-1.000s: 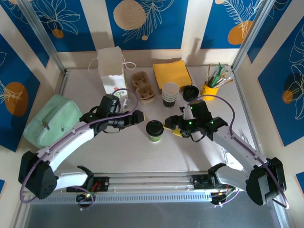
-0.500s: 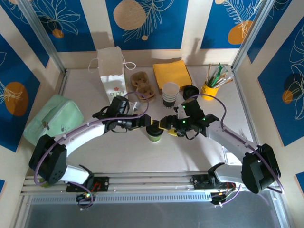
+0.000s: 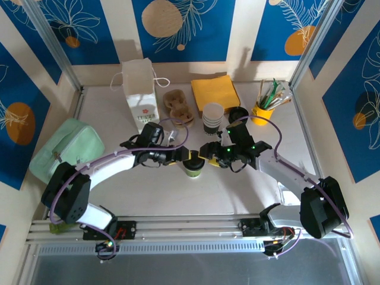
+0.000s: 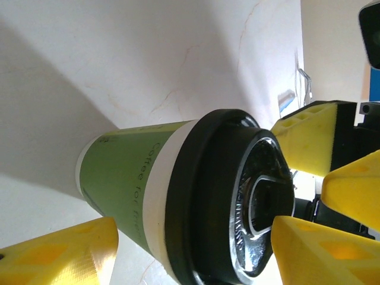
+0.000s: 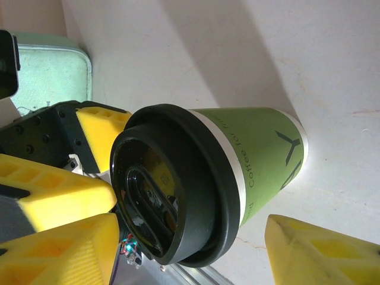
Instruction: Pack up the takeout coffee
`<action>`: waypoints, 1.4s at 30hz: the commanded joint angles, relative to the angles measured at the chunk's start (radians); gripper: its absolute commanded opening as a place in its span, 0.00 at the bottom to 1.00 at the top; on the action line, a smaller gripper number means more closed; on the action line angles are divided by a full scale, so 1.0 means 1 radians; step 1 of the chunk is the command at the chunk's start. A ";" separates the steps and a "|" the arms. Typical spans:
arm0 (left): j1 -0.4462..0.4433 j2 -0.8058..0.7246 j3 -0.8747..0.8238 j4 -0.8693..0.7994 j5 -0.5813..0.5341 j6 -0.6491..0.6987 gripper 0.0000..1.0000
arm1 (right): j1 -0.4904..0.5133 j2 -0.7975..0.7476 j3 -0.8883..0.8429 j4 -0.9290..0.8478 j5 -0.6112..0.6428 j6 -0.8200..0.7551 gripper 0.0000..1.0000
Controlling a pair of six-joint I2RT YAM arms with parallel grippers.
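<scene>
The takeout coffee point(image 3: 193, 165) stands upright mid-table: green side, white rim, black lid. Both grippers reach in around it. My left gripper point(image 3: 187, 159) comes from the left. In the left wrist view its yellow fingers point(image 4: 59, 255) straddle the cup point(image 4: 136, 178), with a gap at the green side. My right gripper point(image 3: 203, 159) comes from the right. Its fingers point(image 5: 320, 252) flank the cup point(image 5: 261, 154), and bare table shows between the pad and the cup wall. Both grippers are open, holding nothing. The two pairs of fingertips nearly meet at the lid.
Along the back stand a white paper bag point(image 3: 141, 95), a brown cup carrier point(image 3: 178, 107), yellow napkins point(image 3: 215, 90), a stack of cups point(image 3: 212, 117), a loose black lid point(image 3: 238, 114) and a yellow cup with straws point(image 3: 261, 110). A green pouch point(image 3: 64, 149) lies at the left.
Both arms have moved inward from either side until their fingers surround the cup. Both pairs of jaws have narrowed. The cup has not moved.
</scene>
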 commanded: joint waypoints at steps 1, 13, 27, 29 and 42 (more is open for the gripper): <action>-0.008 0.002 -0.012 0.019 0.024 0.024 0.68 | 0.006 0.013 0.009 0.007 0.013 0.012 0.66; -0.007 0.005 -0.012 -0.044 -0.016 0.051 0.63 | 0.009 0.043 0.003 0.016 0.019 0.020 0.65; -0.007 -0.004 -0.021 -0.035 -0.022 0.032 0.62 | 0.016 0.075 0.017 0.005 0.046 0.014 0.66; -0.005 -0.003 -0.022 -0.034 -0.024 0.030 0.60 | 0.018 0.081 0.018 0.003 0.051 0.012 0.65; -0.005 0.003 -0.024 -0.050 -0.038 0.035 0.54 | 0.016 0.093 0.005 -0.004 0.068 0.006 0.65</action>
